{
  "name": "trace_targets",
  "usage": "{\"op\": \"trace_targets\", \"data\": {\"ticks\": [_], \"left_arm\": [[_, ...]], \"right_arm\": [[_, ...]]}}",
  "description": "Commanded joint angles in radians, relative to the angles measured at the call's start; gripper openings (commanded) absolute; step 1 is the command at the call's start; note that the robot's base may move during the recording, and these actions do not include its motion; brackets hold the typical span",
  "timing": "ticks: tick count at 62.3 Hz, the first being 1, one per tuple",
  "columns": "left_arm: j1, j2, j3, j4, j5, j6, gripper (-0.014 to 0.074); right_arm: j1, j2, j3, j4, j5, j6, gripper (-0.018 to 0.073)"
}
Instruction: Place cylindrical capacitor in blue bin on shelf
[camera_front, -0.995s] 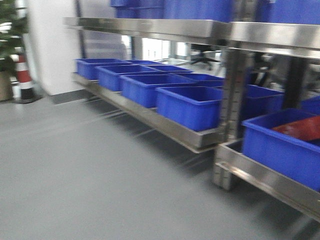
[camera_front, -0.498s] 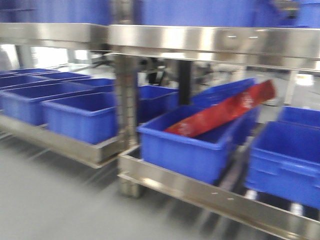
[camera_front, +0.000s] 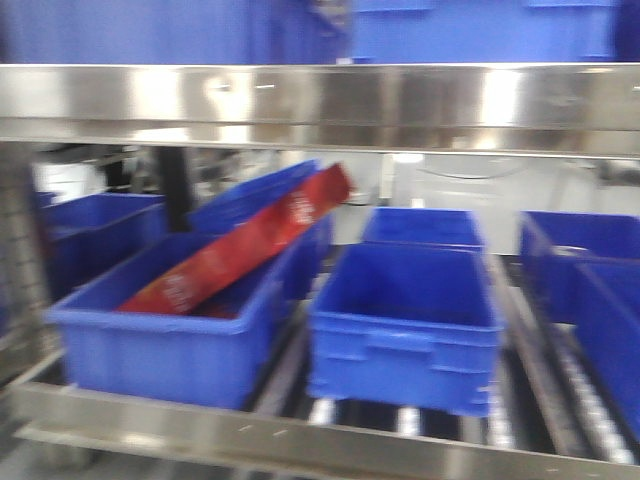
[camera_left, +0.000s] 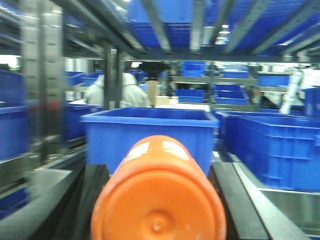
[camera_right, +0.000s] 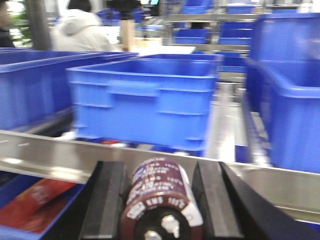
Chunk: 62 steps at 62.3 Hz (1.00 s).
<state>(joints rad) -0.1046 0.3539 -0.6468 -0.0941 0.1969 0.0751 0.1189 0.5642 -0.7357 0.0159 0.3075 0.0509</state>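
Capacitor (camera_right: 161, 200) clamped in R gripper (camera_right: 159, 175), axis fwd to shelf (camera_right: 45, 155), terminals to cam, L gripper (camera_left: 160, 172) holds orange can (camera_left: 159, 205)

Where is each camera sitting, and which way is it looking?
Front camera: faces straight ahead at the shelf and its blue bins; none of the robot shows.
Left wrist camera: sits behind the left gripper, looking forward over the orange cylinder between its fingers toward the blue bins.
Right wrist camera: sits behind the right gripper, looking forward over the cylindrical capacitor between its fingers toward the blue bins.
Shared: all three see the shelf and blue bins.
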Motion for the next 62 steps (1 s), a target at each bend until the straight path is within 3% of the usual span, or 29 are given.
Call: {"op": "trace_targets", "data": {"ticks": [1, 62], "left_arm": [[0.002, -0.002, 0.001, 0.002, -0.028, 0.0, -0.0111], [0.002, -0.002, 0.001, 0.002, -0.028, 0.0, -0.0111]], "right_arm": [[-0.001, -0.005, -0.001, -0.01, -0.03, -0.004, -0.0162], [-0.001, -0.005, -0.001, -0.01, -0.03, -0.004, -0.0162]]}}
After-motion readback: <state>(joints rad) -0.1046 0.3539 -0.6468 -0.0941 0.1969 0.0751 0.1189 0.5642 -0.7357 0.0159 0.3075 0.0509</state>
